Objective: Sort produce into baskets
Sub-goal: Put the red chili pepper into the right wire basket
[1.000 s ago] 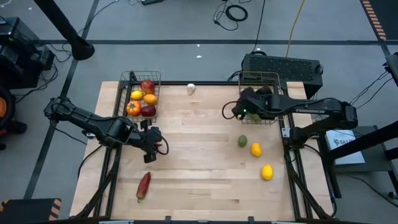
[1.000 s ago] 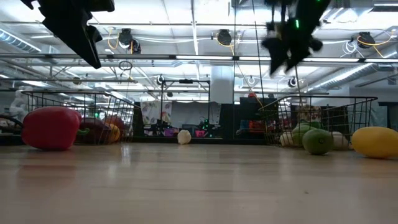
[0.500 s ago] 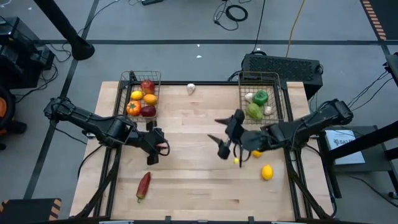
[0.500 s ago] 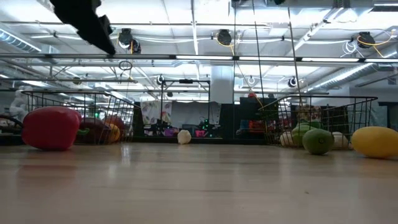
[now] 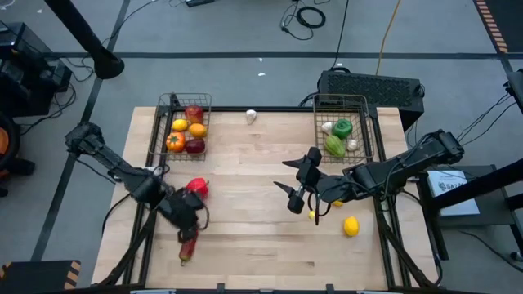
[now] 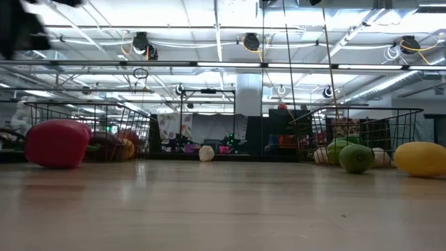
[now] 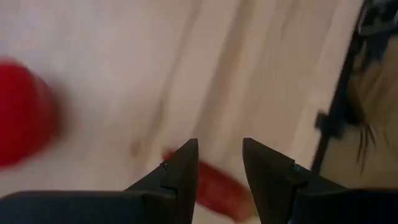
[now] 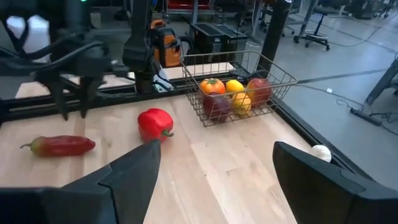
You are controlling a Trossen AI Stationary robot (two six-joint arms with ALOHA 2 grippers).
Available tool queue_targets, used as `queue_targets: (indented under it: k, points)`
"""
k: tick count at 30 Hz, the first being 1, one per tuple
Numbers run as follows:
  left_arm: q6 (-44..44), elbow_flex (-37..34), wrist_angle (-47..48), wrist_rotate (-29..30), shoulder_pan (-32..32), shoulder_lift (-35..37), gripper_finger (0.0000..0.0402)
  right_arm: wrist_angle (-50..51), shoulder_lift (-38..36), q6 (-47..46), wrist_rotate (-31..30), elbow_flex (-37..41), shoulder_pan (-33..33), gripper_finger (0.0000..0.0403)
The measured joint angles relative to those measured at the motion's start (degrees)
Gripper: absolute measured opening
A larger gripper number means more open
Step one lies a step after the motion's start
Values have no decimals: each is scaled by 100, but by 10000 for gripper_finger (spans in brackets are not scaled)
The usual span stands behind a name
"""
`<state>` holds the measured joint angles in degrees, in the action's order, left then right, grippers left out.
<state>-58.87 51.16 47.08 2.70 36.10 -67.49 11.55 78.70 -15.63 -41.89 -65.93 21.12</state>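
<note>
Hovering left end effector (image 5: 189,222) over the red chili (image 5: 188,243) on my counter (image 5: 245,237), fingers apart, empty. Right end effector (image 5: 296,181) mid-counter, wide open, holding nothing.

The whole table (image 5: 261,237) and both arms are seen from directly overhead in the high view. In the low view, the tabletop is skimmed level from its near edge, and the room behind is faced. The wood is looked down upon at close range in the left wrist view, past two dark fingers (image 7: 180,171). The table is looked across from slightly above in the right wrist view. A red pepper (image 5: 196,188) is shared by all four views.
</note>
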Motion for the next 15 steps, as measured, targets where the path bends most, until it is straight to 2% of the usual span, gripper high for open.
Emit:
queue_targets:
  k: [7, 15]
  points:
    - [-1018, 0, 45, 535, 1127, -481, 132, -8, 0, -145, 0, 0, -17, 301]
    - [-2251, 0, 99, 1468, 1674, -1289, 132, -26, 0, -129, 2, 2, -167, 301]
